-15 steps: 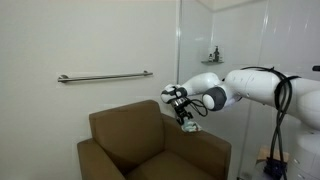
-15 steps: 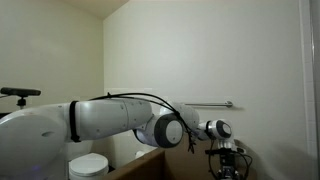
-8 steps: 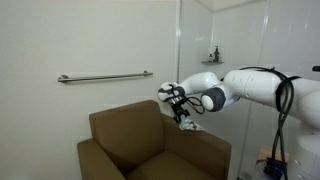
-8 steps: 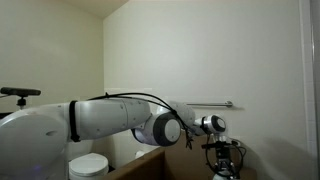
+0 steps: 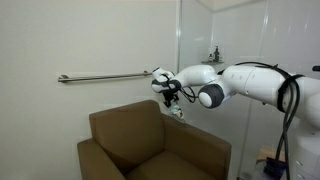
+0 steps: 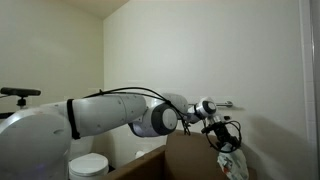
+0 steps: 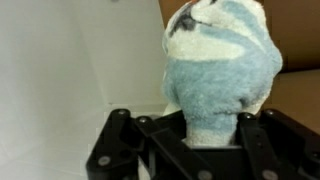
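Note:
My gripper (image 5: pixel 169 96) is shut on a light blue and white towel (image 5: pixel 177 111) and holds it in the air above the armrest of a brown armchair (image 5: pixel 125 133). It is just below the right end of a metal wall rail (image 5: pixel 104 76). In the wrist view the towel (image 7: pixel 220 75) bunches up between the black fingers (image 7: pixel 190 143), with the white wall to its left. In an exterior view the gripper (image 6: pixel 222 132) hangs under the rail (image 6: pixel 225 104), with the towel (image 6: pixel 232 165) dangling below it.
A white wall stands close behind the armchair. A glass panel (image 5: pixel 181 40) and a small shelf with items (image 5: pixel 211 58) are at the right. A white toilet (image 6: pixel 88 165) sits low in an exterior view. The chair's armrest (image 5: pixel 205 147) is under the arm.
My gripper has risen and moved toward the wall rail, lifting the towel up from near the chair's armrest to backrest height.

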`<state>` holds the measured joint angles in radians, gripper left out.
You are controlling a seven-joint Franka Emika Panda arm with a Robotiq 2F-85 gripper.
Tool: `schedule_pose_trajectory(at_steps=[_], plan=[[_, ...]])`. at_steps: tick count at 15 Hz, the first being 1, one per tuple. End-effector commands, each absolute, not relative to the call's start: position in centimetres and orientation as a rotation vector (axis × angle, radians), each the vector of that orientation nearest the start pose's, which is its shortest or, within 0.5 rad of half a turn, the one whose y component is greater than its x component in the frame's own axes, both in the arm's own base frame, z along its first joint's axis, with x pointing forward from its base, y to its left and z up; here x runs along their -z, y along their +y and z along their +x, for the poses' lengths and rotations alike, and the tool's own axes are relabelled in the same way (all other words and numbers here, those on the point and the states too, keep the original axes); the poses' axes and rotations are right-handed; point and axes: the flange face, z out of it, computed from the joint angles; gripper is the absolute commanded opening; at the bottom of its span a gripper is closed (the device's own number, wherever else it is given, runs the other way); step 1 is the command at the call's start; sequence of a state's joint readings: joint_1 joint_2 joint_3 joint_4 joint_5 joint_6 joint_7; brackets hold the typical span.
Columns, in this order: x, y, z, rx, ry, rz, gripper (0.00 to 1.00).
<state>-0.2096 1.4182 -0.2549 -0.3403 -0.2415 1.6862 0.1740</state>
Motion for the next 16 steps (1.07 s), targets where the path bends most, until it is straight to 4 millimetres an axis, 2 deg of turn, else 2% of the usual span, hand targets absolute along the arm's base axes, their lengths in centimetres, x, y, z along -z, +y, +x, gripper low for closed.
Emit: schedule_pose_trajectory(at_steps=[1,4,6,9,11,12,16], plan=[[-19.9,-25.9,76.6,-0.003,0.797,-3.533,0.05],[-15.2,-26.8,75.5,-0.073,0.841,-3.455,0.05],[-10.9,-27.1,74.3,-0.173,0.831,-3.398,0.05],[-5.5,-27.1,72.1,-0.334,0.805,-3.327,0.05],[-3.5,-27.0,70.9,-0.424,0.786,-3.295,0.05],[-3.3,-27.2,70.5,-0.464,0.771,-3.292,0.05],[-4.4,-28.1,69.8,-0.579,0.761,-3.291,0.05]])
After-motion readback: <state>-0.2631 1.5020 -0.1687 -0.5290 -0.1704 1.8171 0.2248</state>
